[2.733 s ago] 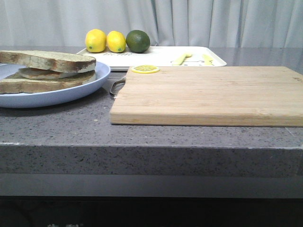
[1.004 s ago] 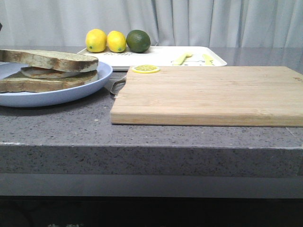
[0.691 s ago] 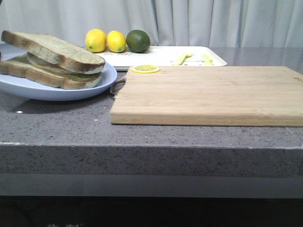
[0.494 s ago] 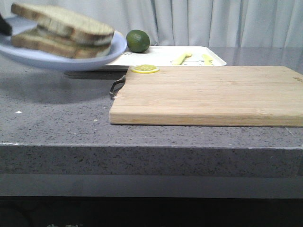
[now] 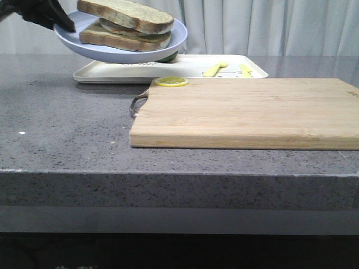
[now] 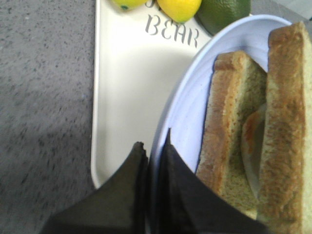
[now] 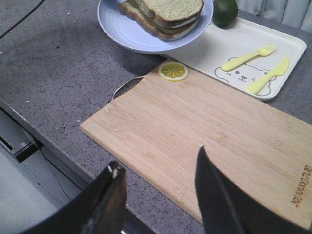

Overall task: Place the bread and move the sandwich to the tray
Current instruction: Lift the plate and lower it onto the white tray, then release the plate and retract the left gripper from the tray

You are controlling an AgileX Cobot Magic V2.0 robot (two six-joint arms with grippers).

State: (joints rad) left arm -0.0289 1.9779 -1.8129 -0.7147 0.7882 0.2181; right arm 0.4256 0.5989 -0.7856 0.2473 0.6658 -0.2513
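Above the tray's (image 5: 168,72) left end, my left hand (image 6: 152,155) pinches the plate (image 5: 120,47) rim, carrying the sandwich (image 5: 126,25); soft, loosely stacked slices could slide, so rim-grip stays level; right hand (image 7: 158,183) open, empty.

Stone, wood, smooth plastic and porous bread

The counter (image 5: 67,151) is grey speckled stone with a dull sheen; the cutting board (image 5: 247,112) is pale, matt wood with fine grain and a thin metal handle (image 5: 137,102). The tray (image 7: 253,48) looks like smooth white plastic, as does the light-blue plate (image 6: 187,112). The sandwich (image 6: 253,136) has spongy crumb and a rough brown crust. The left gripper (image 6: 152,161) has matt black fingers.
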